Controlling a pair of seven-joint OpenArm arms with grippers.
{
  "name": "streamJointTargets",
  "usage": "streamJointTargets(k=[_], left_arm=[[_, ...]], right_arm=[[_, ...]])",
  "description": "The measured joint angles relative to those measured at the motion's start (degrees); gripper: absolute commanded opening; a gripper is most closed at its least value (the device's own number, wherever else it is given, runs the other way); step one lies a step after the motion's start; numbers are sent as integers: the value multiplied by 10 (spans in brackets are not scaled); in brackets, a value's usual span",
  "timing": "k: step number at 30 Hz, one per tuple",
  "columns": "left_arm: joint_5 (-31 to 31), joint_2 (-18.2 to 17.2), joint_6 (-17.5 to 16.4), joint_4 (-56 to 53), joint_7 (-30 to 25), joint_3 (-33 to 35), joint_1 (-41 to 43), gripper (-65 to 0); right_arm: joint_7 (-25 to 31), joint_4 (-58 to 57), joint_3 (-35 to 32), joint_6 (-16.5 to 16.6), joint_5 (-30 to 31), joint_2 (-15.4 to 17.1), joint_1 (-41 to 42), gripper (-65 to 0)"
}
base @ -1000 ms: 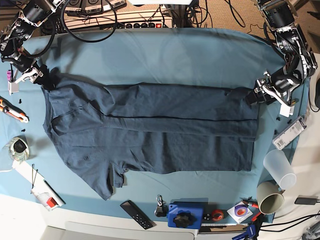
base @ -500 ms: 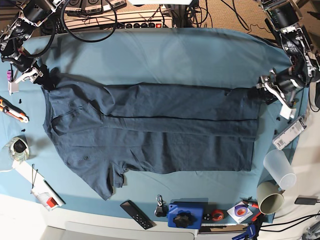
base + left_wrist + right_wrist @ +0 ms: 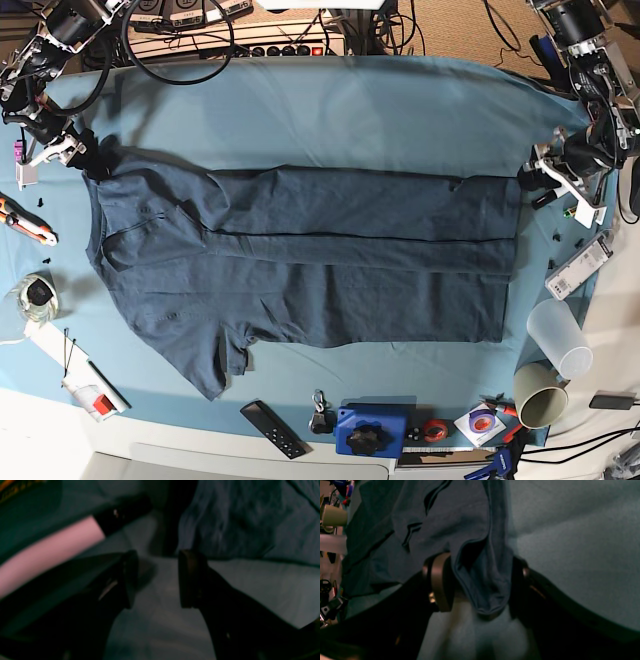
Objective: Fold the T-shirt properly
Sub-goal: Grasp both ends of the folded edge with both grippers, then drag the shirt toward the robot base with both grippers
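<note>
The dark navy T-shirt point(image 3: 330, 260) lies flat on the teal table cloth point(image 3: 350, 110), its top long edge folded down and one sleeve out at the lower left. My right gripper point(image 3: 85, 155) is at the shirt's upper left corner. In the right wrist view it point(image 3: 480, 585) is part open around a bunched fold of the T-shirt point(image 3: 470, 530). My left gripper point(image 3: 545, 182) is just off the shirt's right edge. In the left wrist view it point(image 3: 155, 580) is open and empty over the cloth, with the shirt edge point(image 3: 237, 517) beyond its fingertips.
A clear cup point(image 3: 560, 338) and a cream mug point(image 3: 540, 395) stand at the lower right, and a white device point(image 3: 578, 265) lies near the right edge. A remote point(image 3: 272, 428) and a blue box point(image 3: 370, 430) sit at the front. A tape roll point(image 3: 38, 295) and pliers point(image 3: 25, 222) are at the left.
My left gripper has moved off the shirt's right edge and drawn back to the right and up. My right gripper and the shirt have stayed in place.
</note>
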Motion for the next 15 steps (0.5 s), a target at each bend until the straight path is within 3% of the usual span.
streamJointTargets(k=[9,15], left_arm=[[-40,35,-24,-36,-29,0,-7,-379],[-57,39,-30,-40,-20,0,-12,-380]], right_arm=[[0,0,0,0,0,0,0,-320],[0,0,0,0,0,0,0,-326]])
